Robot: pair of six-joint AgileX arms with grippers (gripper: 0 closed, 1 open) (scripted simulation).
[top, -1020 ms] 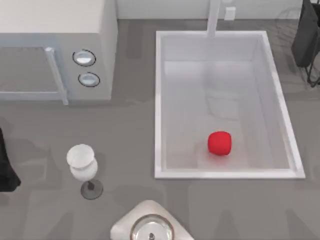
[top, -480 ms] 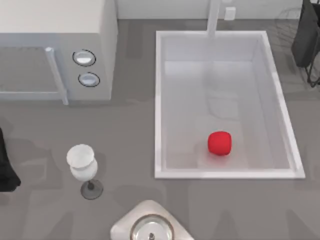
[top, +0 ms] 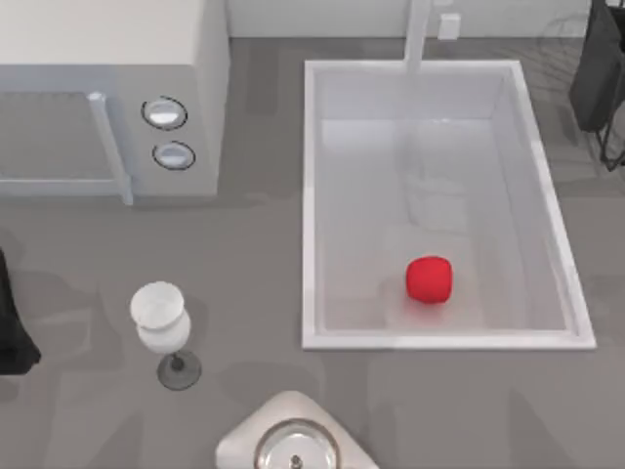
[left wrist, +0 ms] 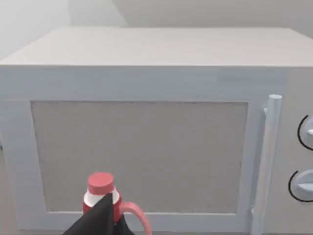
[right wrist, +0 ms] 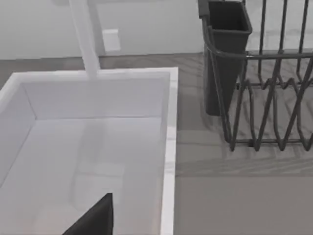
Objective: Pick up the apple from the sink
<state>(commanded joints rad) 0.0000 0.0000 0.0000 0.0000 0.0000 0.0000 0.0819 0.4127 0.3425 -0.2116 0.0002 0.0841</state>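
Nothing of the task is done, as far as these pictures let me judge: the apple lies untouched on the pale bottom of the sink, toward the basin's six o'clock side, near the front rim and apart from every wall. Going left to right across the table: my left arm is a dark shape at the nine o'clock edge of the top view, parked, and whether its claw is released or clenched I cannot tell; its wrist view faces the microwave door with a red-capped bottle standing before it. A wine glass stands at about seven o'clock, well apart from the sink, and a round pale dish sits at six o'clock. Past the sink, a dark utensil holder shows at the two o'clock edge on a wire rack; my right arm's wrist view looks down over the sink's far end, and the state of its claw I cannot tell either. Left to do, I judge: the whole reach, descent, grasp and lift.
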